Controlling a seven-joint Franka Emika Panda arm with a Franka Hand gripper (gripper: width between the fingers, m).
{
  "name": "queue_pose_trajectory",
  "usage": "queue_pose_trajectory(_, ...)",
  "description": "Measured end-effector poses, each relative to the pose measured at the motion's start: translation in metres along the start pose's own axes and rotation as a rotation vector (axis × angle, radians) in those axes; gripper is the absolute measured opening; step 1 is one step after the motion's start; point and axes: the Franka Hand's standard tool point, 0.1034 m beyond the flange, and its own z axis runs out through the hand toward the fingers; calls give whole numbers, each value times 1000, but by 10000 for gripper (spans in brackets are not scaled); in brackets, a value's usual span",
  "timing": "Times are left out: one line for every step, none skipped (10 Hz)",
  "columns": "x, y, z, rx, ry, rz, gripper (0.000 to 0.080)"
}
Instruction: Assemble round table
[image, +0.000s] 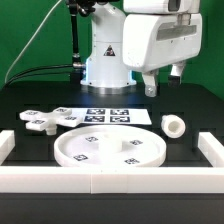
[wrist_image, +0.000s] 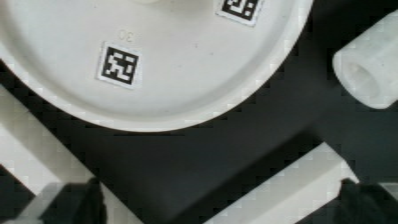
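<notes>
Exterior view first: the large rimmed white plastic round disc (image: 107, 150) sits low-centre on the black counter (image: 200, 110). The flat white cross-shaped base (image: 42, 120) is off to the exterior view's left and the short white cylinder leg (image: 175, 125) to the exterior view's right, with the tool (image: 163, 80) hanging above the leg, touching nothing. Wrist view: the disc fills the upper left of the shot, the leg is near it but apart, and the tool's dark fingers (wrist_image: 71, 205) are spread wide with nothing between them.

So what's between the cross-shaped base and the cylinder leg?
The marker board lies between the cross-shaped base and the cylinder leg; the exterior view shows it.
</notes>
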Motion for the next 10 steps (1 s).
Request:
queue_pose_trajectory(0,0,0,0,0,0,649)
queue_pose_trajectory(0,0,0,0,0,0,649)
queue_pose_trajectory(0,0,0,0,0,0,649)
queue_pose_trajectory(0,0,0,0,0,0,649)
queue_pose_trajectory(0,0,0,1,-1,0,649)
queue_pose_trajectory(-3,3,3,0,0,-17,649)
queue_pose_trajectory(-15,15,13,-9,6,-70,649)
queue_pose_trajectory(-27,25,28,-12,10,-92,649)
queue_pose_trajectory(-36,33,41,0,3,-124,649)
queue_pose_trajectory(-42,41,51,4,4,-137,649)
